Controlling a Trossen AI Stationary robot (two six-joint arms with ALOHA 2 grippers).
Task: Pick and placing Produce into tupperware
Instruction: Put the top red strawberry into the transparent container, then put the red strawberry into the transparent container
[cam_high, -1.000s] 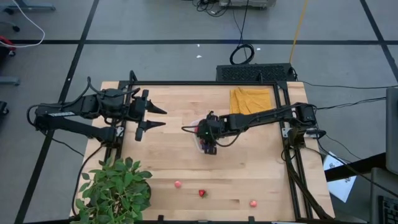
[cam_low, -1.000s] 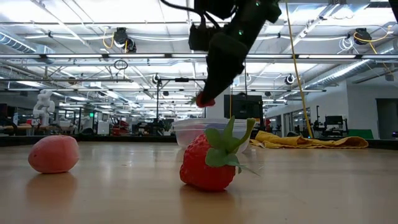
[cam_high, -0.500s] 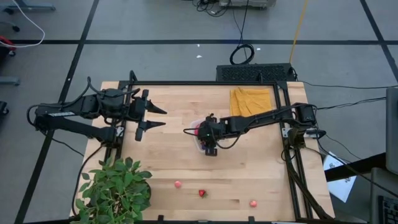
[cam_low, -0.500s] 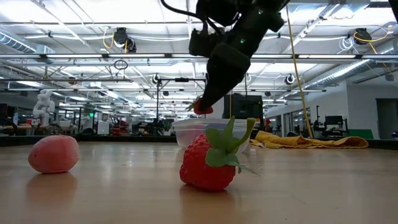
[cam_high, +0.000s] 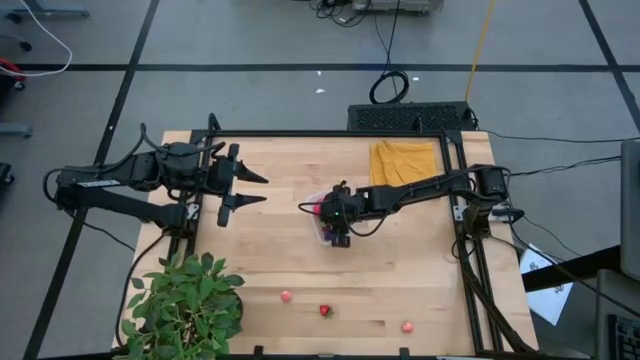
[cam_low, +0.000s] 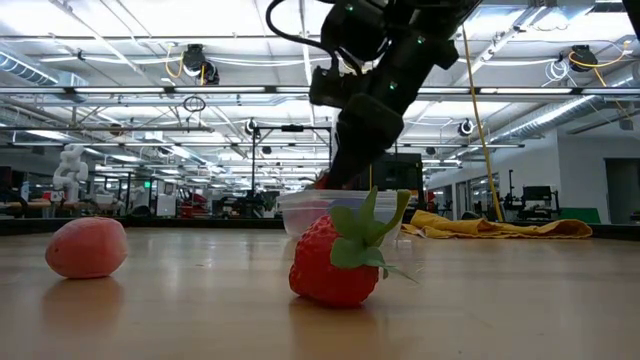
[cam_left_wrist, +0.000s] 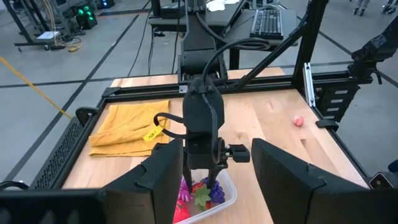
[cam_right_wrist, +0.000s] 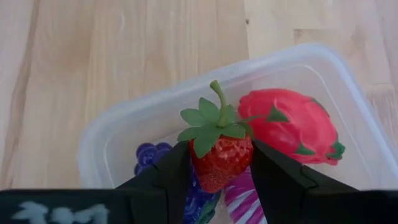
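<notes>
Right gripper (cam_right_wrist: 214, 171) observed pinching a strawberry (cam_right_wrist: 221, 152) over the tupperware (cam_right_wrist: 112, 134).

The strawberry is held across its red body between the two fingers, leafy cap upward, poised just above a grape bunch (cam_right_wrist: 149, 155) and a spiky magenta fruit (cam_right_wrist: 289, 127) already lying inside. The toy piece is judged light, stiff and somewhat slick, best taken at its widest part, as here. The tupperware (cam_high: 318, 228) stands mid-table; another strawberry (cam_high: 324, 310) and two pink pieces (cam_high: 286, 296) remain near the front edge. The left gripper (cam_high: 250, 187) is parked at the left, fingers spread, empty.
</notes>
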